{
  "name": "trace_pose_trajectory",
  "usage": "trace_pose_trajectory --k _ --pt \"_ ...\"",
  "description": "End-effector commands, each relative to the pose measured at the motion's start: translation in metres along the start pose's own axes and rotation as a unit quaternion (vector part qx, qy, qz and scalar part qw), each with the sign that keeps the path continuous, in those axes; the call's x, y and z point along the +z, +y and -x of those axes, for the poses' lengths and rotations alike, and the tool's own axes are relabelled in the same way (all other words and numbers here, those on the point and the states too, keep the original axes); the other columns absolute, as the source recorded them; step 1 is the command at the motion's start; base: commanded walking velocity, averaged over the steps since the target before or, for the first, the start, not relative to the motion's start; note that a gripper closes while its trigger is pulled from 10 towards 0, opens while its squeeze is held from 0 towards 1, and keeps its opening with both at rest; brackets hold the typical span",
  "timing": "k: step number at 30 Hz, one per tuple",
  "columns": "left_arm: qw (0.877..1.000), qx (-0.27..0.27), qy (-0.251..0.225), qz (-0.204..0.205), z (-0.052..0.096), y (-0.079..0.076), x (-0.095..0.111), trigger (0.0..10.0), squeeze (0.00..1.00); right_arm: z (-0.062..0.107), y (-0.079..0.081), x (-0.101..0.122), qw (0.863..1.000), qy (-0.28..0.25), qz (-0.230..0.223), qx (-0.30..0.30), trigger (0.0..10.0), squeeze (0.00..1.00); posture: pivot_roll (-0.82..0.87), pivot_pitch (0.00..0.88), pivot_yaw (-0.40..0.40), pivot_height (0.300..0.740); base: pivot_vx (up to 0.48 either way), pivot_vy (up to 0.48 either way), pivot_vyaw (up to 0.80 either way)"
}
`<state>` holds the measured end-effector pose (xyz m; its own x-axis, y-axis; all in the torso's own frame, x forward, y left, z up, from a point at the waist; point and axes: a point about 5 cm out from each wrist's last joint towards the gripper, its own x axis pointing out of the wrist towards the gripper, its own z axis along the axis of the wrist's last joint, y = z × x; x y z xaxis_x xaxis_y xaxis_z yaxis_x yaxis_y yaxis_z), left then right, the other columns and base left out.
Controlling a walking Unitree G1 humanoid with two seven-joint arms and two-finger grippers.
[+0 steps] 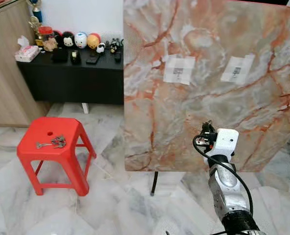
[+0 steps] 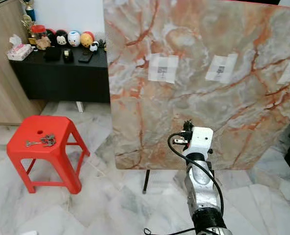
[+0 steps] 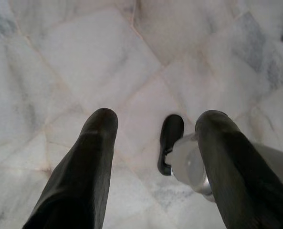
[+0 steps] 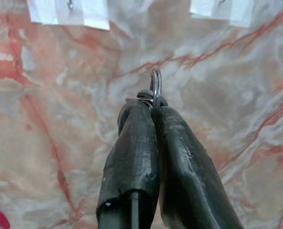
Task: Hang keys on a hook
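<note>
R gripper [image 4: 153, 107] was clenched on a key ring [image 4: 156, 88], raised near the marble board [image 1: 208, 73] below its taped hooks [image 1: 178, 69]. More keys [image 1: 52, 143] lay on red stool [image 1: 54, 147]. L gripper [image 3: 155, 129] hung released over floor.

Marble-patterned board [image 1: 208, 83]: grey-white with orange-red veins. Stool [image 1: 52, 147]: red. Cabinet [image 1: 71, 78]: black. Floor [image 1: 110, 205]: white-grey marble tiles.

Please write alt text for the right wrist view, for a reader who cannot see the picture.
The right gripper, its two long black fingers pressed together, pinches a silver metal key ring that sticks out past the fingertips. Behind it stands an upright orange-and-grey marbled board with two white taped patches higher up, each holding a small hook.
</note>
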<state>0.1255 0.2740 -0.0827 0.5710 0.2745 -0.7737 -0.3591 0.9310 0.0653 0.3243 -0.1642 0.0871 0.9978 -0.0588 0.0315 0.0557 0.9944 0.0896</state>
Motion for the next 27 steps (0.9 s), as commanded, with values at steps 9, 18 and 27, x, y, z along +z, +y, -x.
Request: trace_pose_trajectory --k 9,18,27 --pt "1.000 -0.001 0.008 0.012 0.003 0.006 -0.006 10.0 0.00 0.004 0.000 0.003 1.000 -0.009 0.027 0.013 10.0 0.00 0.14 0.000 -0.072 0.740 0.000 0.000 0.00" --pt "1.000 -0.014 0.007 0.018 0.000 -0.011 -0.006 10.0 0.00 0.003 0.008 0.008 0.999 -0.013 0.038 0.037 10.0 0.00 0.14 0.000 -0.079 0.740 0.000 0.000 0.00" --pt "1.000 -0.018 0.010 0.024 0.000 -0.023 -0.010 10.0 0.00 0.003 0.013 0.010 0.997 -0.017 0.054 0.058 10.0 0.00 0.14 0.000 -0.084 0.740 0.170 0.000 0.00"
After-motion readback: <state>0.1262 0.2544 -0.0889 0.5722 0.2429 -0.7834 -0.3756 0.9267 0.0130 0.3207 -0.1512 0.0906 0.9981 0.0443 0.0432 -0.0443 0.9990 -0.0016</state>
